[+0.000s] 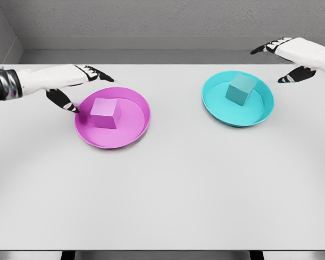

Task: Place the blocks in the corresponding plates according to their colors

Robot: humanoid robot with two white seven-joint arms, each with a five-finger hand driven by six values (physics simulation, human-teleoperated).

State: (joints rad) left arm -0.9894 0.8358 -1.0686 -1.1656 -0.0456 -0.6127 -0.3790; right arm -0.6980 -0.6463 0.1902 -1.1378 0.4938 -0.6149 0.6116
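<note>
A magenta block sits inside the magenta plate on the table's left half. In the cyan plate at the right rear lies a cyan block. My left hand hovers just left of the magenta plate, fingers spread, its thumb close to the plate's rim and holding nothing. My right hand hangs beyond the cyan plate's far right side, fingers spread and empty.
The white table stretches wide toward me, its front edge near the bottom of the view. A grey wall and floor strip lie behind the table's far edge.
</note>
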